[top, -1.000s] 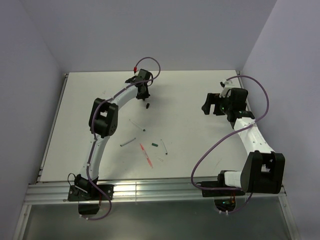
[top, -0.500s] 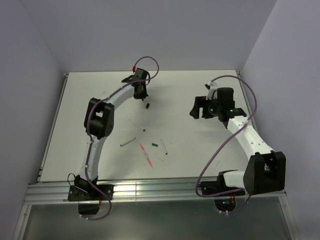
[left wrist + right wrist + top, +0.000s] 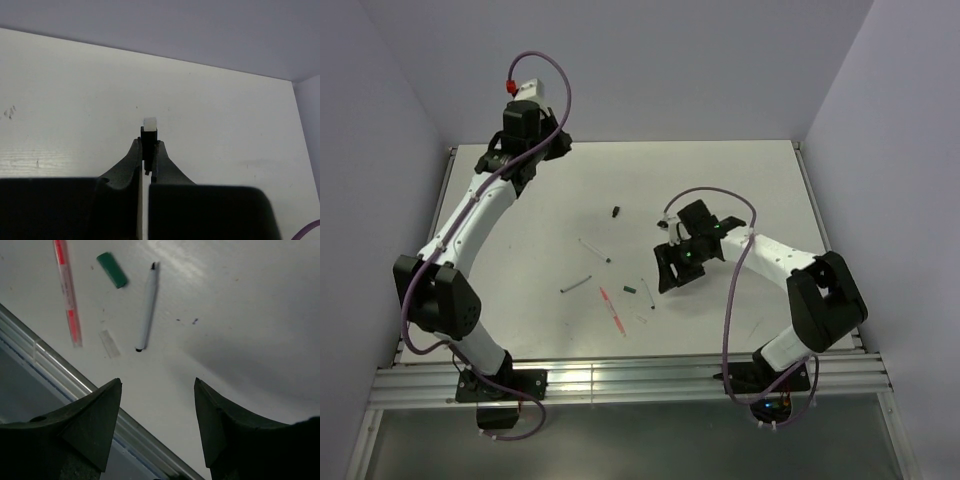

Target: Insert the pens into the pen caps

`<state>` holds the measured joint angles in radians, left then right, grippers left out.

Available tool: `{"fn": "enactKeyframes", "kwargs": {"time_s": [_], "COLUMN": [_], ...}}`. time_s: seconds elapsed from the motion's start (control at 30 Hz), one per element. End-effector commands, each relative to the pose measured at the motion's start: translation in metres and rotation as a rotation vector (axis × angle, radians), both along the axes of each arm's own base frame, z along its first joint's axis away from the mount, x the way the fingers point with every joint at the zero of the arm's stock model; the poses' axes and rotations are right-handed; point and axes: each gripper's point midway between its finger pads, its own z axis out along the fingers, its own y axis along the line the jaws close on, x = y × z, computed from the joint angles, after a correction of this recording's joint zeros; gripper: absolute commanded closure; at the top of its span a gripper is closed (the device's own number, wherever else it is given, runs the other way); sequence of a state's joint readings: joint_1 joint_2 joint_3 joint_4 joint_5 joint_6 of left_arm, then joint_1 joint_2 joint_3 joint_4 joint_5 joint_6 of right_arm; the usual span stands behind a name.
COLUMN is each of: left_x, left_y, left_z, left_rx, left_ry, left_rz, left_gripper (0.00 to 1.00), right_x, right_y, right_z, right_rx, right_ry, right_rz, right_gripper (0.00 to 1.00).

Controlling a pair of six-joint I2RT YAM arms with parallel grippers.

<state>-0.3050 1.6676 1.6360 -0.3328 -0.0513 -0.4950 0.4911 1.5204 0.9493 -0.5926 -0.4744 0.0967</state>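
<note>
A black cap (image 3: 616, 212) lies mid-table. Thin whitish pens lie at centre: one with a dark tip (image 3: 595, 248), a greyer one (image 3: 577, 284), and one (image 3: 648, 292) beside a dark green cap (image 3: 629, 291). A red-pink pen (image 3: 612, 310) and a pale clear cap (image 3: 642, 320) lie nearer. My right gripper (image 3: 667, 272) is open and empty, just right of these; its view shows the whitish pen (image 3: 148, 305), green cap (image 3: 112, 270), red pen (image 3: 67, 295) and clear cap (image 3: 109, 343) ahead of the gripper (image 3: 157, 382). My left gripper (image 3: 532, 140) is raised at back left, its jaws (image 3: 149, 142) shut on a small black stub with a pale end.
A metal rail (image 3: 620, 375) runs along the table's near edge and shows close under my right gripper (image 3: 60, 375). Purple walls stand behind and on both sides. A raised lip (image 3: 430, 250) edges the table's left side.
My left arm has lifted off from above the black cap and swung up to the back left. My right arm has come from the back right down to the pens at centre.
</note>
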Motion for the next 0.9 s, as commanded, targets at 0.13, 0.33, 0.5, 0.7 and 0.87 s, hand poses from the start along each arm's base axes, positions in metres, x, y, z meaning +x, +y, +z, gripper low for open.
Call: {"fn": "enactKeyframes", "kwargs": {"time_s": [0.13, 0.33, 0.5, 0.7, 0.87], "left_x": [-0.014, -0.018, -0.022, -0.025, -0.024], "left_y": [0.005, 0.011, 0.012, 0.014, 0.019], "left_z": [-0.018, -0.024, -0.027, -0.038, -0.043], "left_rx": [-0.032, -0.046, -0.047, -0.048, -0.064], "left_ry": [0.018, 0.013, 0.005, 0.028, 0.037], "left_rz": [0.055, 0.07, 0.066, 0.061, 0.089], "left_gripper": [1.0, 1.0, 1.0, 1.0, 1.0], "right_x": [-0.016, -0.017, -0.014, -0.012, -0.008], "right_y": [0.025, 0.037, 0.039, 0.049, 0.056], "right_z": [-0.004, -0.021, -0.031, -0.029, -0.03], "right_rx": [-0.074, -0.145, -0.177, -0.163, -0.161], "right_ry": [-0.042, -0.036, -0.02, -0.012, -0.005], "right_rz": [0.042, 0.066, 0.06, 0.063, 0.054], "right_gripper": [0.36, 0.48, 0.5, 0.49, 0.49]}}
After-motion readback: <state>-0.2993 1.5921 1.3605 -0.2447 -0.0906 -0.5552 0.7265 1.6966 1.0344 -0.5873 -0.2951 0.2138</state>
